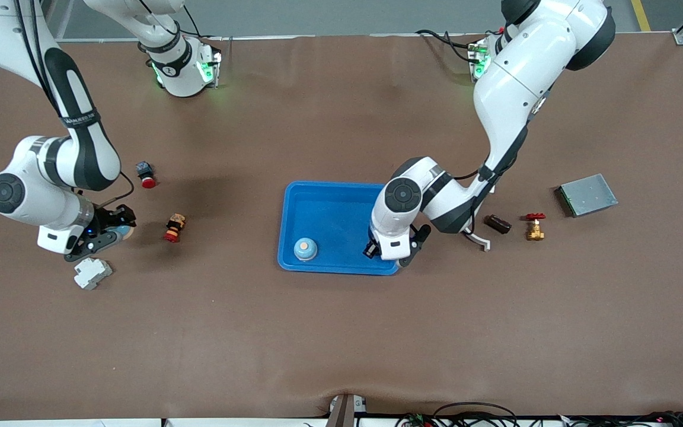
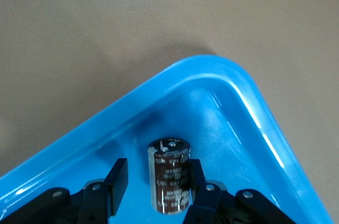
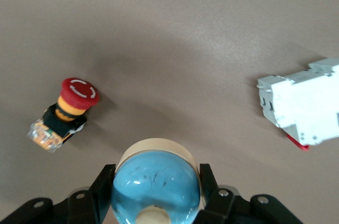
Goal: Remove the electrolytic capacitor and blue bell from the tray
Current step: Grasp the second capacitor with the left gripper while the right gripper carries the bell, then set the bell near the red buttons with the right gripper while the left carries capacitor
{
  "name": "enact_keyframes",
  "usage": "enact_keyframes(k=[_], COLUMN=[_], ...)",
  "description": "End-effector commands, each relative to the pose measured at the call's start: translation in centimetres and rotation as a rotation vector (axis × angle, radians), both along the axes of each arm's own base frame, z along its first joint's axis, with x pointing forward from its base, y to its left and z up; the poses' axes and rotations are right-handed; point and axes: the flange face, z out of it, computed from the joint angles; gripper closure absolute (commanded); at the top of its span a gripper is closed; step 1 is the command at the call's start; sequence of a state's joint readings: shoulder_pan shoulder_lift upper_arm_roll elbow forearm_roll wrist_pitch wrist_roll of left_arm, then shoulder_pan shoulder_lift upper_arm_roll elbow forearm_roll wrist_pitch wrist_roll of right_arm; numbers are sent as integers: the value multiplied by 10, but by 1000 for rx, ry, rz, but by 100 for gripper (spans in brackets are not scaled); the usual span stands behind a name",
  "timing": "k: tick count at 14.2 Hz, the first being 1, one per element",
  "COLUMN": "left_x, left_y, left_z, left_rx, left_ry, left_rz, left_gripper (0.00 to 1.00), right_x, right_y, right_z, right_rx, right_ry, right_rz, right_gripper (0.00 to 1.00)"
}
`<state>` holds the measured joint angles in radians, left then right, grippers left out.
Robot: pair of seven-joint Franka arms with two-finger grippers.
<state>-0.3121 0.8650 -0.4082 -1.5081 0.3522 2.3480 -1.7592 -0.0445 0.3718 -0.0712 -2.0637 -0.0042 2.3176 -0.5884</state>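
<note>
A blue tray (image 1: 341,185) lies mid-table with a blue bell (image 1: 305,249) in it. My left gripper (image 1: 390,249) is low in the tray's corner nearest the left arm's end. In the left wrist view it (image 2: 157,170) is open around a dark brown capacitor (image 2: 170,176) on the tray floor (image 2: 222,128): one finger touches it, the other stands apart. My right gripper (image 1: 104,234) is at the right arm's end of the table. In the right wrist view it (image 3: 156,173) is shut on a second blue bell (image 3: 156,189) with a cream base.
Near the right gripper are a white circuit breaker (image 1: 92,273) (image 3: 302,107), a red push button (image 1: 174,228) (image 3: 69,110) and another red button (image 1: 147,175). Toward the left arm's end lie a brown capacitor (image 1: 497,223), a brass valve (image 1: 535,228) and a grey metal box (image 1: 586,194).
</note>
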Motion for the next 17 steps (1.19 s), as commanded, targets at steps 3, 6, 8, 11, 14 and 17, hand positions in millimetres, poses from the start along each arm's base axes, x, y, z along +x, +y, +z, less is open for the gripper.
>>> enact_keyframes(k=[3, 6, 8, 11, 14, 17], left_x=[0, 11, 26, 30, 36, 36], left_y=[-9, -1, 19, 34, 58, 81], left_z=[1, 36, 63, 98, 140, 169], left_rx=[26, 35, 59, 95, 136, 176], left_ry=[-35, -64, -64, -61, -68, -23], left_rz=[-24, -9, 19, 20, 23, 3], left_gripper=[100, 100, 100, 100, 100, 100], right_x=[0, 0, 1, 2, 2, 3], right_y=[0, 3, 3, 3, 2, 2], right_z=[-35, -46, -52, -62, -67, -70], right_rx=[-7, -6, -6, -7, -7, -9], right_ry=[16, 29, 34, 28, 26, 30], right_rz=[21, 28, 28, 28, 27, 28], right_gripper=[89, 89, 89, 88, 86, 81])
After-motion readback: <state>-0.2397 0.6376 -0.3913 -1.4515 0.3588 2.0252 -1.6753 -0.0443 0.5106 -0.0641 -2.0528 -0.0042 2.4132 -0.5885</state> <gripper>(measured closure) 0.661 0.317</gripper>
